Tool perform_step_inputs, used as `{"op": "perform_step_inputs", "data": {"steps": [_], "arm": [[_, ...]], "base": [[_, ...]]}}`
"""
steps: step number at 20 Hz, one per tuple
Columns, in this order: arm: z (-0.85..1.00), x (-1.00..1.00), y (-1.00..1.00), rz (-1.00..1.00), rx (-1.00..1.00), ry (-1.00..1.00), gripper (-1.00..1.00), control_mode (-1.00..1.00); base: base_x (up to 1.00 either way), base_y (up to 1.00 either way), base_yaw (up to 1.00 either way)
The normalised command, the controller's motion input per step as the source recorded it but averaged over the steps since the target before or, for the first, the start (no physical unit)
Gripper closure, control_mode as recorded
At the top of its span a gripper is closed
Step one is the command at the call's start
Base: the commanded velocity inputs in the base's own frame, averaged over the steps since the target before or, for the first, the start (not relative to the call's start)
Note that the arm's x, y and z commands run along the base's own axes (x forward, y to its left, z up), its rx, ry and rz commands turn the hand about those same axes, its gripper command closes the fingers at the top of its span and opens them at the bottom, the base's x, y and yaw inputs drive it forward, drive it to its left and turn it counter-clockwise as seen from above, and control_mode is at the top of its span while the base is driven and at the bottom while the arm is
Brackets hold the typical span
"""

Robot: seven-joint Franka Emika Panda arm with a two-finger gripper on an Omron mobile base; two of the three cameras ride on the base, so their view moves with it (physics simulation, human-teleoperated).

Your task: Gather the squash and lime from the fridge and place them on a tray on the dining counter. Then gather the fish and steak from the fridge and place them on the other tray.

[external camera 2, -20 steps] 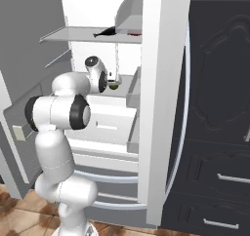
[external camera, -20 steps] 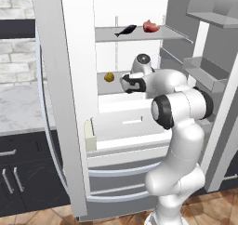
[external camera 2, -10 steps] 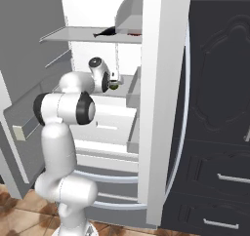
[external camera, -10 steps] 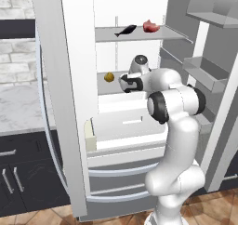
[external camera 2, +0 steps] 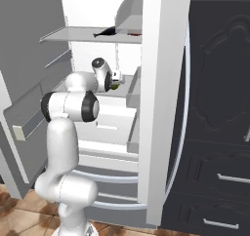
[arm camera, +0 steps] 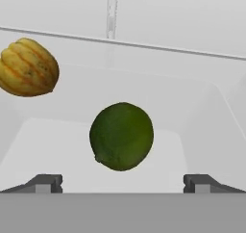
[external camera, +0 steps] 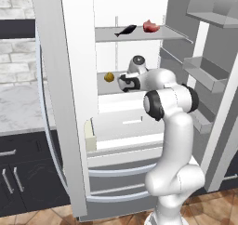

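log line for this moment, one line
phase: reaching for lime | gripper: open, nothing held | squash: same fridge shelf, beside lime | fish, steak: shelf above

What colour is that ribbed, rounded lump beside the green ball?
The ribbed squash is yellow-orange with darker grooves, clearest in the hand view.

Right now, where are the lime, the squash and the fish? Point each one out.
lime [arm camera: 121,136], hand view, middle of its green skin.
squash [arm camera: 29,67], hand view, middle of its ribbed yellow side.
fish [external camera: 125,30], left base view, middle of its dark body on the upper fridge shelf.
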Motion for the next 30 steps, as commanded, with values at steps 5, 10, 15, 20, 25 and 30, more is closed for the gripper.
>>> {"op": "perform_step_inputs", "data": {"steps": [5, 10, 15, 20, 25, 30], "arm": [[-0.13, 0.31, 0.0, 0.0, 0.0, 0.0, -1.0, -1.0], [-0.12, 0.21, 0.0, 0.0, 0.0, 0.0, -1.0, -1.0], [-0.12, 0.07, 0.0, 0.0, 0.0, 0.0, -1.0, -1.0], [-0.13, 0.13, 0.0, 0.0, 0.0, 0.0, -1.0, -1.0], [-0.18, 0.18, 0.0, 0.0, 0.0, 0.0, -1.0, -1.0], [-0.24, 0.17, 0.01, 0.0, 0.0, 0.0, 1.0, -1.0]], "base": [[0.0, 0.0, 0.0], [0.0, 0.0, 0.0], [0.0, 0.0, 0.0], [0.0, 0.0, 0.0], [0.0, 0.0, 0.0], [0.0, 0.0, 0.0]]}}
